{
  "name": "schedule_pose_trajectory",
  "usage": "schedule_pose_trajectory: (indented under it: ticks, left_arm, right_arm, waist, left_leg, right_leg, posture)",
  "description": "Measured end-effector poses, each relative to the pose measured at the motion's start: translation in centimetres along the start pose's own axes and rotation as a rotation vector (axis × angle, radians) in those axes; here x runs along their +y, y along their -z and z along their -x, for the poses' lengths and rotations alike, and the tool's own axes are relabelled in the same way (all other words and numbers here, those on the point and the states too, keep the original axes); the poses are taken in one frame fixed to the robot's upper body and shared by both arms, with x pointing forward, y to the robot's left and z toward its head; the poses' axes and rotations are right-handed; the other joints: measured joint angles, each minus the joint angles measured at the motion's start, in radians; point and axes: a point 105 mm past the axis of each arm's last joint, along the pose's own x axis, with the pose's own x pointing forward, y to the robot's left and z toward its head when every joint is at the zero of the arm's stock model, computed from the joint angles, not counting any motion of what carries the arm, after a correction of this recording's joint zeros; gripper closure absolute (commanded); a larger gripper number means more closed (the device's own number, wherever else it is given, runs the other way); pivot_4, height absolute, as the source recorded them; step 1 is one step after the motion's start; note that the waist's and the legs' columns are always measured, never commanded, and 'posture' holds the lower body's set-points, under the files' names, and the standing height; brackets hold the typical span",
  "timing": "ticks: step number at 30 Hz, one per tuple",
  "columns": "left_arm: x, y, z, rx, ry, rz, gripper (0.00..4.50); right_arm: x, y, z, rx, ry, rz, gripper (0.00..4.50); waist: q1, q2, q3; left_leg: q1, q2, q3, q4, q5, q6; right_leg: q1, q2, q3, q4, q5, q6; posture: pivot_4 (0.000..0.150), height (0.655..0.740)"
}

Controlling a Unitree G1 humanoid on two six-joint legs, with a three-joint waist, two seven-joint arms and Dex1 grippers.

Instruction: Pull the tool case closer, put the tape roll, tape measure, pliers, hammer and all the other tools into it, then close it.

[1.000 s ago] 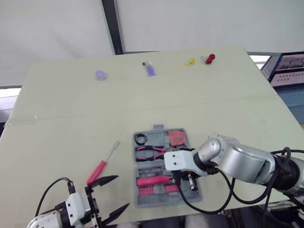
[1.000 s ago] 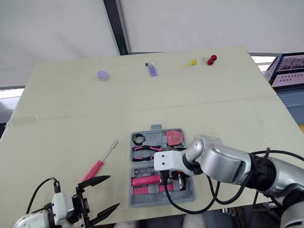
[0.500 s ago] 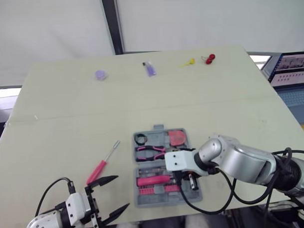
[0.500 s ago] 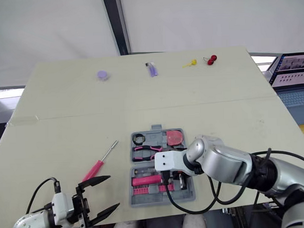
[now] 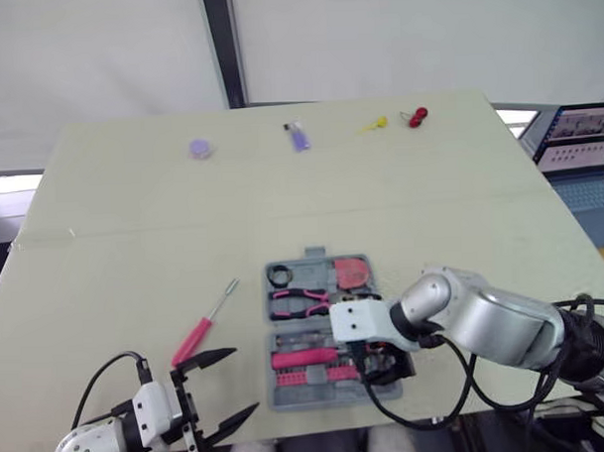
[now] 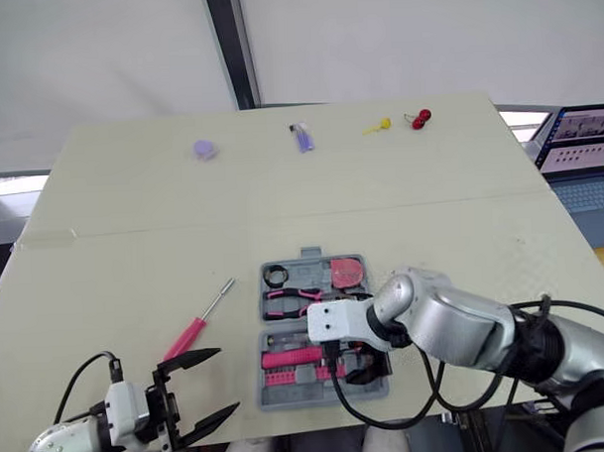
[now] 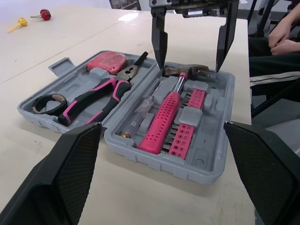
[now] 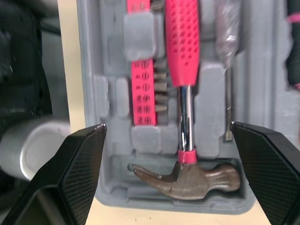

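Tan table (image 5: 132,192) | R hand (image 7: 190,63) open over hammer (image 8: 183,42) in tool case (image 7: 197,171) | L hand (image 5: 243,382) open nr screwdriver (image 5: 199,334)

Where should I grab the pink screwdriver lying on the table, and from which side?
Take the screwdriver by its thick pink handle, from above: it lies flat and its metal shaft is thin. The open left gripper sits nearest.

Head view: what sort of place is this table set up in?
Probably a test lab or workroom: a pale table against white partitions, a computer screen to its right, a person seated close by.
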Motion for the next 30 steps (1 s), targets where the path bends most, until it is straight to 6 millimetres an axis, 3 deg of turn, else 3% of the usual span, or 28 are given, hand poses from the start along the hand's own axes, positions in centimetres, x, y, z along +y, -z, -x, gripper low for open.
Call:
schedule_pose_trajectory:
  ticks: [5,9,10,14,20,30]
  left_arm:
    - [0.2,-0.1,-0.2,-0.004,0.004,-0.009,0.0]
    - [0.4,-0.2,-0.4,-0.007,0.007,-0.021,0.0]
    - [0.5,-0.3,-0.4,-0.009,0.008,-0.026,0.0]
    - [0.8,-0.4,-0.6,-0.013,0.012,-0.038,0.0]
    - [0.9,-0.7,-0.8,-0.02,0.026,-0.049,0.0]
    - [0.7,-0.5,-0.9,-0.016,0.047,-0.046,0.0]
  right_arm:
    - [-0.6,-1.1,0.0,-0.251,0.064,-0.001,0.05]
    - [-1.2,-0.8,-0.3,-0.445,0.113,0.003,1.71]
    - [-1.0,-0.8,-0.3,-0.496,0.087,-0.018,2.39]
    - [-0.9,-0.9,-0.9,-0.569,0.055,-0.025,4.3]
    - [-1.7,0.1,-2.2,-0.561,0.082,-0.039,4.45]
    - [-0.4,1.4,-4.0,-0.519,0.01,-0.091,4.45]
  waist:
    - [0.004,-0.003,-0.002]
    - [0.001,-0.005,-0.003]
    - [0.0,-0.005,-0.003]
    - [-0.001,-0.005,-0.003]
    - [0.001,-0.005,-0.003]
    - [0.001,-0.005,-0.003]
  left_leg:
    - [0.0,0.0,0.0,0.0,0.0,0.0]
    - [0.001,0.0,0.001,0.0,0.0,0.0]
    - [0.002,0.0,0.001,0.0,0.0,0.0]
    - [0.002,0.0,0.001,-0.001,0.0,0.0]
    - [0.002,0.0,0.001,0.0,0.0,0.0]
    - [0.002,0.0,0.001,0.0,0.0,0.0]
  right_leg:
    - [0.001,0.0,-0.001,-0.001,0.0,0.0]
    - [0.002,0.0,-0.001,0.0,0.0,0.0]
    - [0.002,0.0,-0.001,0.0,0.0,0.0]
    - [0.002,0.0,-0.001,0.0,0.0,0.0]
    - [0.002,0.0,-0.001,0.0,0.0,0.0]
    - [0.002,0.0,-0.001,0.0,0.0,0.0]
  posture:
    - [0.15,0.74]
    - [0.15,0.74]
    - [0.15,0.74]
    - [0.15,0.74]
    - [0.15,0.74]
    - [0.15,0.74]
